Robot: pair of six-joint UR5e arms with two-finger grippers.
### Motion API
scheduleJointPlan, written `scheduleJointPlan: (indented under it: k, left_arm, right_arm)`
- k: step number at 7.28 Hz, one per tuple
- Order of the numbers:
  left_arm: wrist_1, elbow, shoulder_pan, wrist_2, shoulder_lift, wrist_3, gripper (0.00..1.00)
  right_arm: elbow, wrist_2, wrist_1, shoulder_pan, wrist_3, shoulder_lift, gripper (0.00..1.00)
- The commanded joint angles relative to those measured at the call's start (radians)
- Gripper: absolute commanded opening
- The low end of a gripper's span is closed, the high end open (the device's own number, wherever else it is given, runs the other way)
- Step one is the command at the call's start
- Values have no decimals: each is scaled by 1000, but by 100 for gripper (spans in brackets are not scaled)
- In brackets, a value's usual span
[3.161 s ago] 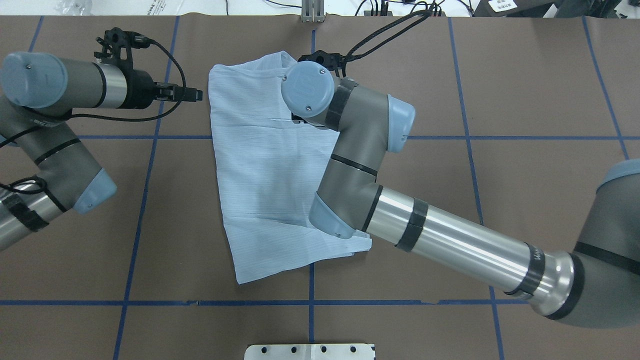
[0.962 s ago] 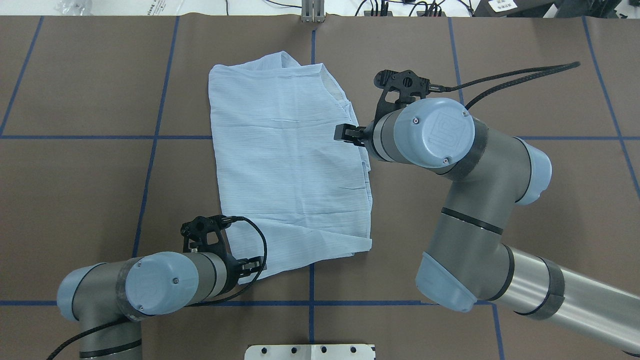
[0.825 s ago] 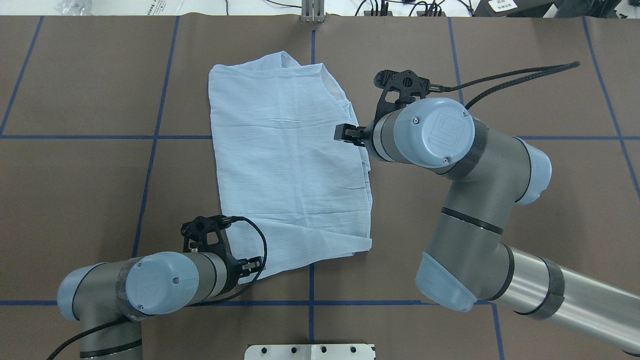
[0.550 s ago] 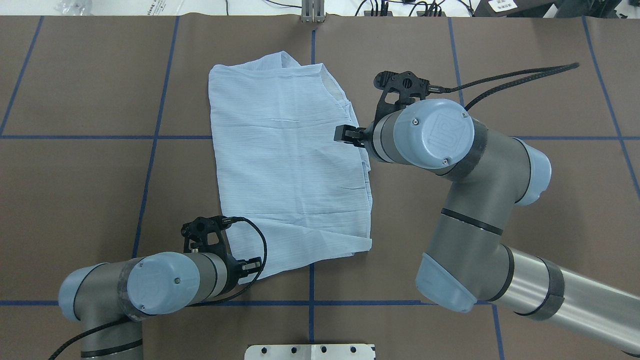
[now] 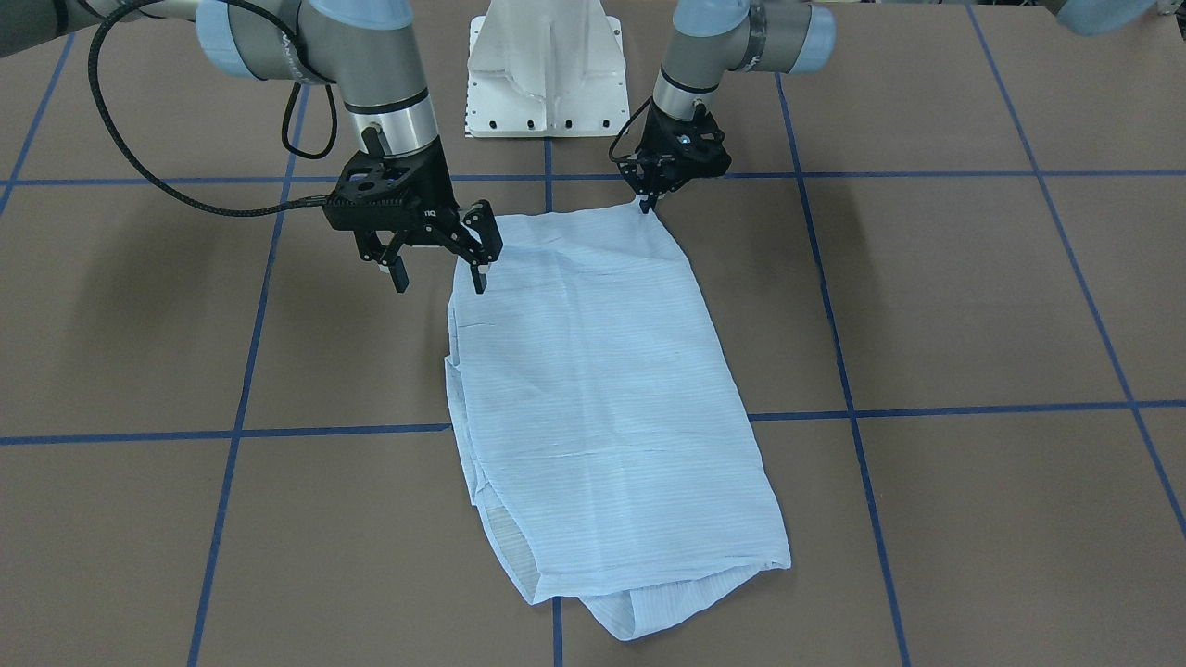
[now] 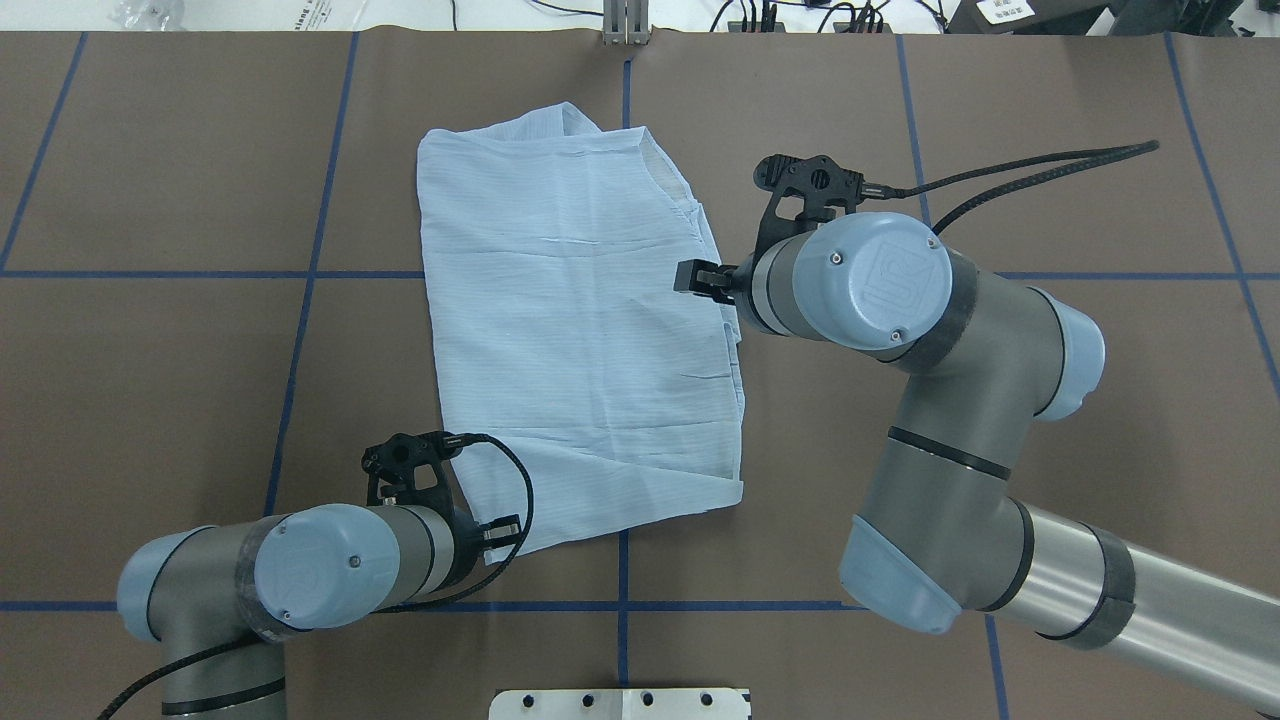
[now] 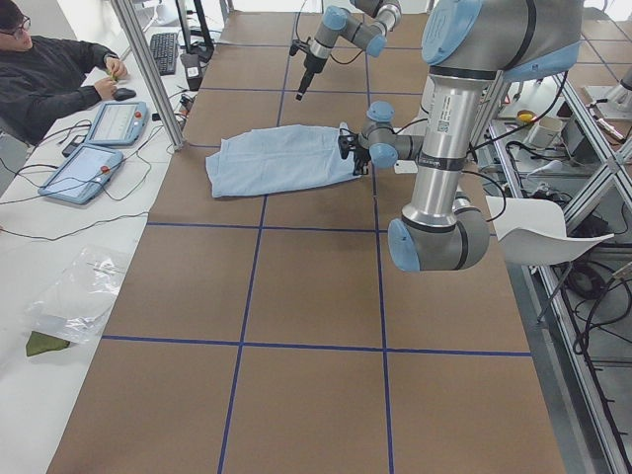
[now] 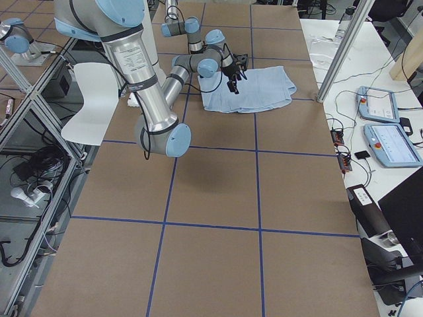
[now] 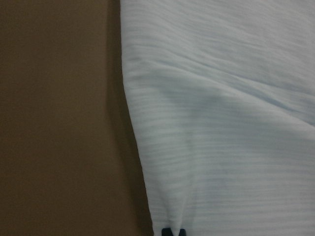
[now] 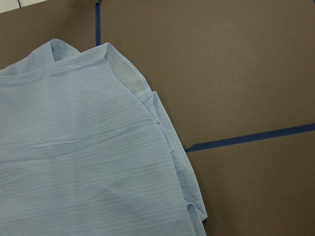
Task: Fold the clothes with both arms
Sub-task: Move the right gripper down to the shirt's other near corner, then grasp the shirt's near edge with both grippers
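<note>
The folded shirt [image 6: 580, 330] lies mid-table [image 6: 150, 400], its long axis running 12 to 6 o'clock overhead. The left gripper [image 6: 510, 528] pinches its 7 o'clock corner. The right gripper [image 5: 439, 283], jaws spread, hovers well above its 3 o'clock edge.

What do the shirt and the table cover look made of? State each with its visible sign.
The shirt: thin matte woven cloth, perhaps cotton; fine stripes, soft creases, slightly see-through.
The table cover: matte brown sheet, perhaps paper; flat, no glare, blue tape lines.
</note>
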Motion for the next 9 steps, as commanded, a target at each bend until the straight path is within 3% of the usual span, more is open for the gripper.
scheduleJointPlan:
  k: [1, 4, 6, 9]
  left_arm:
    - [0, -12, -2, 1, 0, 0, 0]
    - [-3, -59, -11, 1, 0, 0, 0]
    - [-3, -59, -11, 1, 0, 0, 0]
    - [-5, -61, -9, 1, 0, 0, 0]
  right_arm:
    - [19, -29, 5, -38, 146, -41, 100]
    - [18, -161, -11, -227, 465, -61, 97]
    - [13, -164, -72, -312, 672, -64, 91]
    - [-27, -167, -101, -337, 748, -46, 91]
